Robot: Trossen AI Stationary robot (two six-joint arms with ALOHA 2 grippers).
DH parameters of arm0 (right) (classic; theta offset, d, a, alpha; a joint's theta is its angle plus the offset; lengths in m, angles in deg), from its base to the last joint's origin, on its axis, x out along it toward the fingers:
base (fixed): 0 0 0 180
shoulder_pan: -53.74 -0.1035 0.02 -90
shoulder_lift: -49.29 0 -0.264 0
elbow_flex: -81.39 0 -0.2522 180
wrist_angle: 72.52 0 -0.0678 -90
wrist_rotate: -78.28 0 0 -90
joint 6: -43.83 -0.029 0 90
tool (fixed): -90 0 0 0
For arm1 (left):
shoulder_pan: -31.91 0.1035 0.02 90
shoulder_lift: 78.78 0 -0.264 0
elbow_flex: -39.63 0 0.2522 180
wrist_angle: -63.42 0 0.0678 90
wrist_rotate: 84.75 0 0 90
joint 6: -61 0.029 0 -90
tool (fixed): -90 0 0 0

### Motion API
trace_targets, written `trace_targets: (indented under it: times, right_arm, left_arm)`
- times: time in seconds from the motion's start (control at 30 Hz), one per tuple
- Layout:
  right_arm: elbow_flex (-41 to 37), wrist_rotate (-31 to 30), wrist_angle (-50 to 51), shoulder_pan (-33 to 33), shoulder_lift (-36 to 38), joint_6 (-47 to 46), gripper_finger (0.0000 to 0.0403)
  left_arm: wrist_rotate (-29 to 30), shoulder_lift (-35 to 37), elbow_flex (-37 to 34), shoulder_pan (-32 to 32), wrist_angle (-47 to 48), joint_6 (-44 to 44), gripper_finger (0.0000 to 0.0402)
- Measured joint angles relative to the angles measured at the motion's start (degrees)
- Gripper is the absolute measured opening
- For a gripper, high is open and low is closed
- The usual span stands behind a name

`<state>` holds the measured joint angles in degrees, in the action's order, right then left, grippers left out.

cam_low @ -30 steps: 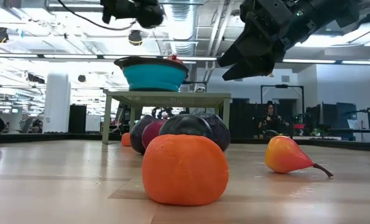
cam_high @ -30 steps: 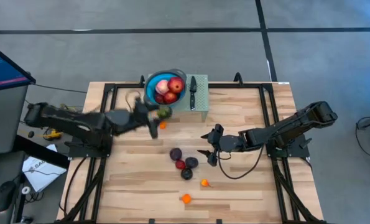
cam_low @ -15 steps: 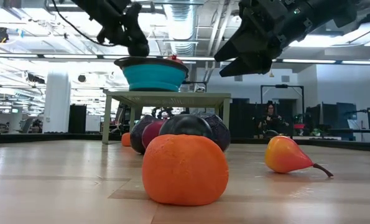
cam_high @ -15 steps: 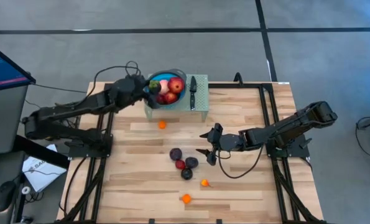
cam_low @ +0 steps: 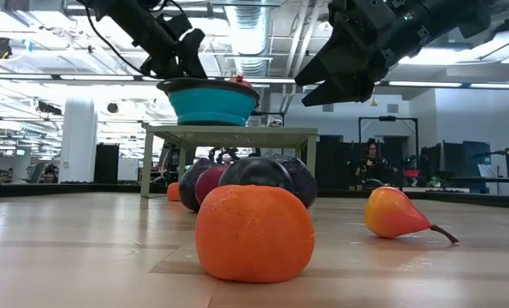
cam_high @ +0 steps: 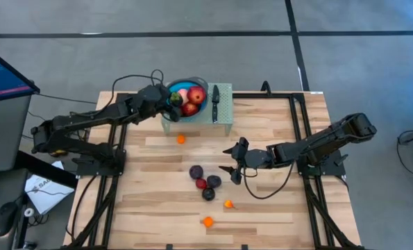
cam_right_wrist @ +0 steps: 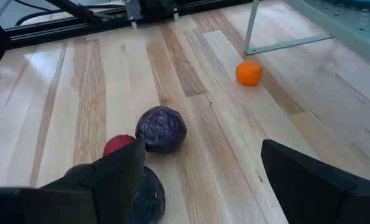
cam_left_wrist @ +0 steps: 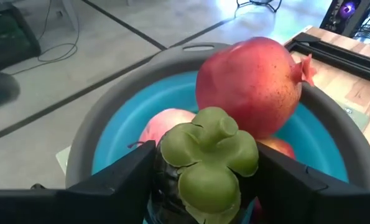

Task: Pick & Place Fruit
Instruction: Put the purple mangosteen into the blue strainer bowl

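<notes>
Light wooden table [cam_high: 275, 132], open hall behind

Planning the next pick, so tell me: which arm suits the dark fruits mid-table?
Right. Its open pincer hovers beside the dark fruits; the left pincer is over the blue bowl, holding a green fruit.

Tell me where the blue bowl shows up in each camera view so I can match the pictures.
High view: blue bowl at the table's far edge, on the pale green stand.
Low view: bowl upper left of centre, atop the same stand.
Left wrist view: bowl fills the picture.
Right wrist view: just a sliver of the bowl at the top right corner.
Shared landmark: the stand.
</notes>
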<state>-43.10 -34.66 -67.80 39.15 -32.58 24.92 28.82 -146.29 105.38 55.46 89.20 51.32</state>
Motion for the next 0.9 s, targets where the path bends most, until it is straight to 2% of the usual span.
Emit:
trace_targets:
  times: [0.2, 0.57, 0.9]
  right_arm:
    - [0.00, 0.09, 0.00, 0.00, 0.00, 0.02, 0.0315]
    - [0.00, 0.09, -0.02, 0.04, 0.00, 0.02, 0.0315]
    - [0.00, 0.09, -0.02, 0.04, 0.00, 0.48, 0.0315]
  left_arm:
    - [0.12, 0.49, 0.00, 0.33, 2.24, -1.62, 0.0260]
    - [1.90, 0.44, 0.00, 0.33, 4.76, -2.81, 0.0269]
    - [-0.15, 0.67, 0.00, 1.81, 4.73, -2.72, 0.0333]
